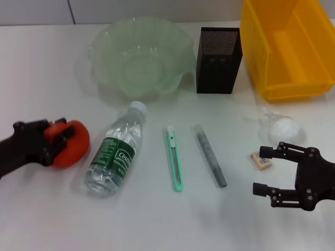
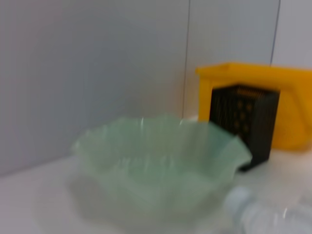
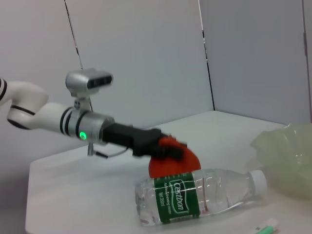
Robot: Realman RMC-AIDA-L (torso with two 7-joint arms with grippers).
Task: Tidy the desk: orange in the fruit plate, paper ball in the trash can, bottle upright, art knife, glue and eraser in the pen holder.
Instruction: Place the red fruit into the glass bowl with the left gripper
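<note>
Left gripper [image 1: 58, 140] is at the left edge of the white desk [image 1: 42, 68], jaws clamped on the orange [image 1: 73, 144]. Orange sits at desk level, well short of the green glass fruit plate [image 1: 140, 57] at the back; in the right wrist view the orange [image 3: 171, 163] is just behind the bottle [image 3: 200, 194], gripped by the left gripper [image 3: 163, 148].

Right gripper [image 1: 269, 170] hovers at the front right, jaws wide open, nothing in them. Eraser [image 1: 261, 158] is just beside its upper finger; paper ball [image 1: 285, 127] lies a little further back, near the yellow bin [image 1: 293, 52].

Water bottle [image 1: 116, 151] lies on its side, cap pointing to the plate. Green art knife [image 1: 175, 157] and grey glue stick [image 1: 209, 155] lie side by side, apart, in the middle of the desk. Black mesh pen holder [image 1: 219, 60] stands upright between plate and bin.

Surface: plain white, matte desk. Room: pale grey panelled wall [image 2: 97, 73] behind the desk with vertical seams. Left wrist view shows the plate [image 2: 161, 165], the pen holder [image 2: 243, 122] and the bin [image 2: 287, 107] behind it.
</note>
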